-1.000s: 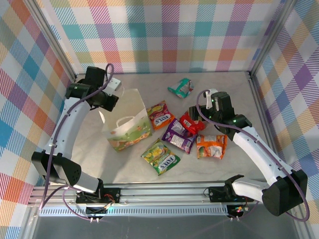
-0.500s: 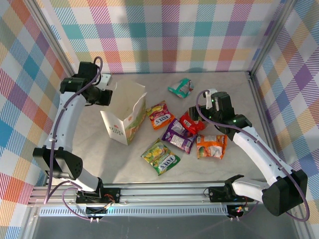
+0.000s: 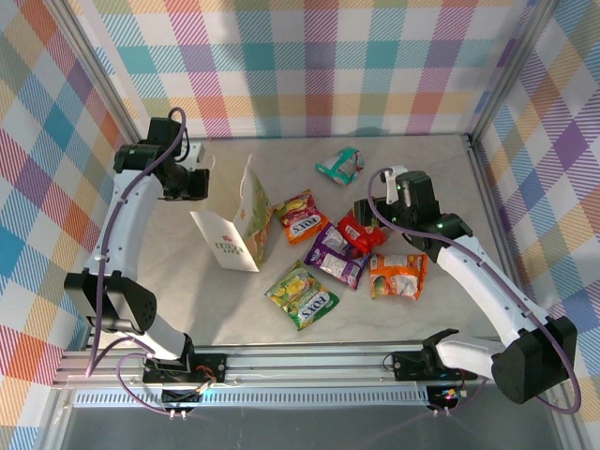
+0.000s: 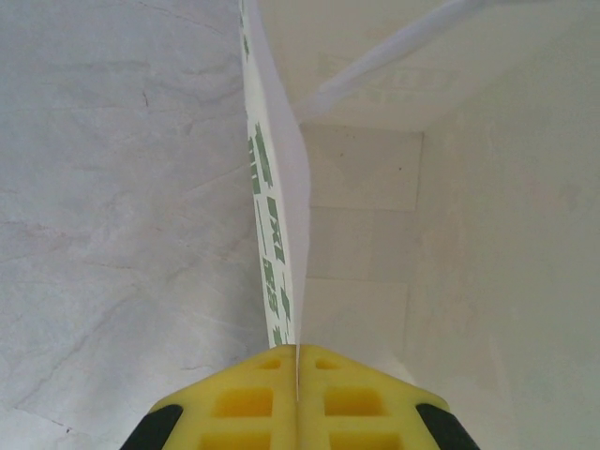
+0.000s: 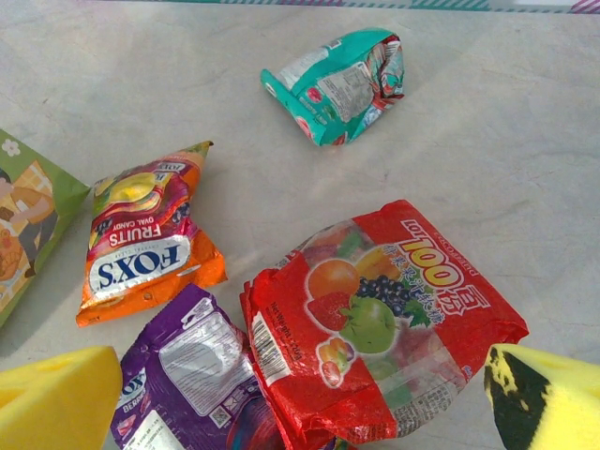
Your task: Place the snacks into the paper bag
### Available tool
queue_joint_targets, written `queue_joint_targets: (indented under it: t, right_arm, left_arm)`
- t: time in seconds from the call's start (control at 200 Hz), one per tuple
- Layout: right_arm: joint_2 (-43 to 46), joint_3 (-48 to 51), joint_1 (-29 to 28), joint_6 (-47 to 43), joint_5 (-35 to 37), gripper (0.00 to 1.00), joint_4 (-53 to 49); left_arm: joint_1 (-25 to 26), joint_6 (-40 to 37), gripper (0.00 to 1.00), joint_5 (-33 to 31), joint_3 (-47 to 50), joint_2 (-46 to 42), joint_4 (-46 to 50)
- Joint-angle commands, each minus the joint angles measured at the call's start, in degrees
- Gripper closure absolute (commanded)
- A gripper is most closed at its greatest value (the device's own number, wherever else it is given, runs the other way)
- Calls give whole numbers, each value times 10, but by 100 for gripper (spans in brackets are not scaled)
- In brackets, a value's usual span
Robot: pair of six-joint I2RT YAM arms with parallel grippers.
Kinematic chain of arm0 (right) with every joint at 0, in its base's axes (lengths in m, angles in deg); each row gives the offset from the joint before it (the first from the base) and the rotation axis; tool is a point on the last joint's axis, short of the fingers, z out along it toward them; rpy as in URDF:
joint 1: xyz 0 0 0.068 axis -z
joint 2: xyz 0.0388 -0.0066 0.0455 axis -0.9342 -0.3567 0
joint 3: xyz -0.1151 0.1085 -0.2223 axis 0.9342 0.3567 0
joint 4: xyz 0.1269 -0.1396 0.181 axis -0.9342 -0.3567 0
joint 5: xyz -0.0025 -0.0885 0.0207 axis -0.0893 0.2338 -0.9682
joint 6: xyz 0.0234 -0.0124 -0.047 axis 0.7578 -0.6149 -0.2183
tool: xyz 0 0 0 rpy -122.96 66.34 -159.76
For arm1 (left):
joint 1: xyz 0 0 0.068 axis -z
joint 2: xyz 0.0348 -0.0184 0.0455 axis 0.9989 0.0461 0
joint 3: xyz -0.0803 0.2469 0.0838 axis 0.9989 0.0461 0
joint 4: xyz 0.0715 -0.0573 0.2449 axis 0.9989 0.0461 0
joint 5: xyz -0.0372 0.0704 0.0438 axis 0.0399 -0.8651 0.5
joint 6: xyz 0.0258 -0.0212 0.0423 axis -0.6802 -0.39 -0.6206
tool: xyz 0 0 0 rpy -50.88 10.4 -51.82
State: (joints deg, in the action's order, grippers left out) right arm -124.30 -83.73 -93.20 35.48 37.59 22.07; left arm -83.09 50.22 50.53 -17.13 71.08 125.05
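Observation:
The white paper bag (image 3: 232, 242) stands tipped on the left of the table, its printed side facing right. My left gripper (image 3: 206, 178) is shut on the bag's thin paper rim (image 4: 281, 253), and the left wrist view looks into the white inside (image 4: 469, 244). Six snacks lie to the right: teal (image 3: 339, 165), orange (image 3: 300, 217), red (image 3: 361, 232), purple (image 3: 336, 255), a second orange (image 3: 397, 276) and green-yellow (image 3: 302, 294). My right gripper (image 5: 300, 398) hangs open over the red packet (image 5: 384, 319), touching nothing.
Checked walls close in the table on three sides, with metal posts (image 3: 483, 159) at the corners. A rail (image 3: 309, 361) runs along the near edge. Bare table lies behind the bag and right of the packets.
My left arm has moved only a little, turning the bag's printed side to the right. The right arm and the packets have not moved.

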Motion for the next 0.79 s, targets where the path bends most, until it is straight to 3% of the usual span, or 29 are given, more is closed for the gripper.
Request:
queue_joint_targets:
  t: [0.0,0.395,0.79]
  right_arm:
    - [6,-9,-5,-13,-6,1,4]
    - [15,-5,-5,-8,-6,1,1]
    - [21,-4,-5,-6,-7,1,-1]
  left_arm:
    - [-8,39,100,-19,18,-25,24]
    - [-7,67,100,-101,-11,-37,53]
    - [-7,100,100,-140,10,-56,33]
